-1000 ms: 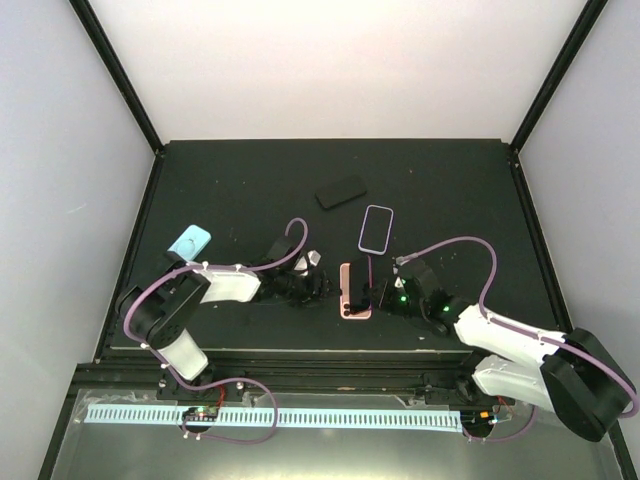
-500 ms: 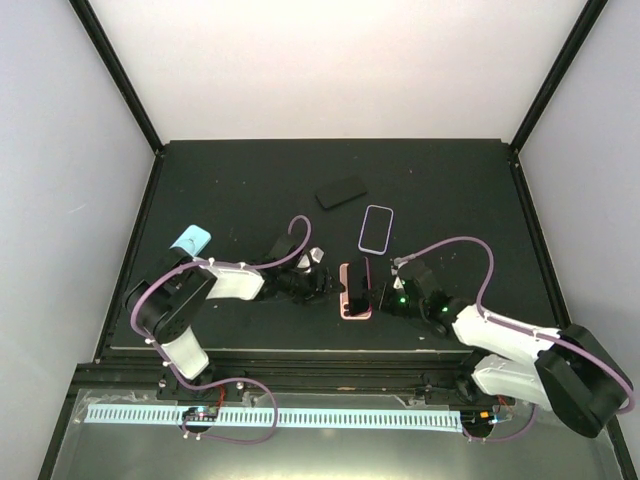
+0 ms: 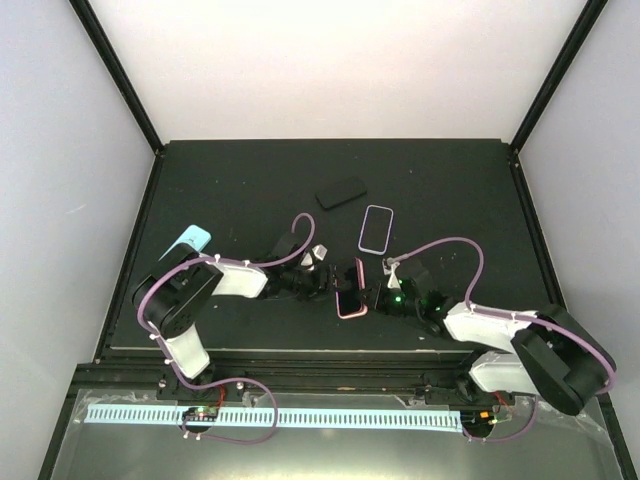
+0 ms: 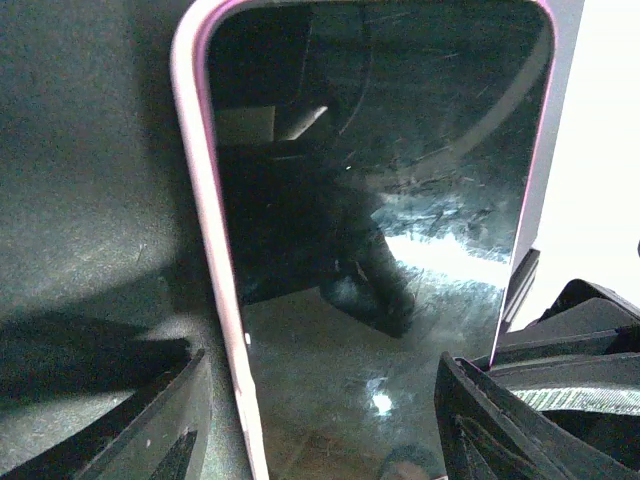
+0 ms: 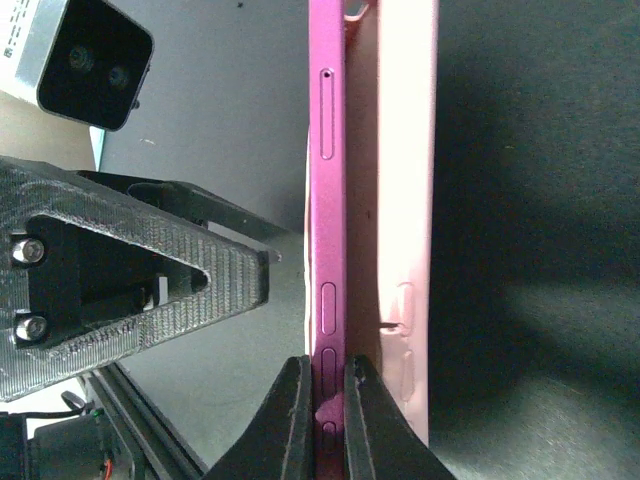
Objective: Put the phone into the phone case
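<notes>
The phone (image 3: 350, 285) (seemingly half-seated) leans in the phone case (image 5: 405, 180) near the front of the worktop (image 3: 250, 180), long axis twelve-to-six, its free long edge clenched by the right tool (image 5: 327, 385) from three o'clock, the released left tool (image 3: 322, 284) straddling it at nine.

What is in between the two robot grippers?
The pink phone, tipped up on its edge with a pale pink case beside it. The top view shows it between the left gripper and the right gripper, which pinches its edge.

We see glossy glass on the phone (image 4: 380, 250), a smooth matt pale-pink case (image 5: 405, 200), and a grainy black surface (image 4: 90, 200).
</notes>
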`<state>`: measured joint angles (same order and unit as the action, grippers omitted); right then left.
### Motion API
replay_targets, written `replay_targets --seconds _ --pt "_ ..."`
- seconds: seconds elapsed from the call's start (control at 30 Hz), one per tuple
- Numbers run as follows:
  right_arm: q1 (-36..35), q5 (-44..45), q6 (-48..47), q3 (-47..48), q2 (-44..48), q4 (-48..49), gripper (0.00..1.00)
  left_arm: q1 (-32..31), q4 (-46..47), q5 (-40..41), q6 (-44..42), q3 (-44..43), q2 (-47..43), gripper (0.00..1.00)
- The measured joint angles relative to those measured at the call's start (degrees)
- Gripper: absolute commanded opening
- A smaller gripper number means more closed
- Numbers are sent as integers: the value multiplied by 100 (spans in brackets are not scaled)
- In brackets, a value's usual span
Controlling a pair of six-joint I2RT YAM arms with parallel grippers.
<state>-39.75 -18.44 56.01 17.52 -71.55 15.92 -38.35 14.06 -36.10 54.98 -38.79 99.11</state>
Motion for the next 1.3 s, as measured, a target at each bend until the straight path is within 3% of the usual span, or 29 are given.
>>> replay_targets --seconds 0.37,0.6,0.73,0.97,1.3 --pt "107 -466 385 -234 -686 1224 1 26 -39 46 -142 -9 4 57" --pt "131 -623 415 -155 -931 1379 1 44 -393 177 -164 -46 -105 56" --pt "127 -726 319 -11 -1102 1340 4 28 -175 101 37 396 -372 55" --pt "114 -772 76 275 -1158 918 8 -13 -334 9 116 588 -599 53" --pt "13 -332 -511 616 -787 -713 18 66 -782 420 35 498 -763 52"
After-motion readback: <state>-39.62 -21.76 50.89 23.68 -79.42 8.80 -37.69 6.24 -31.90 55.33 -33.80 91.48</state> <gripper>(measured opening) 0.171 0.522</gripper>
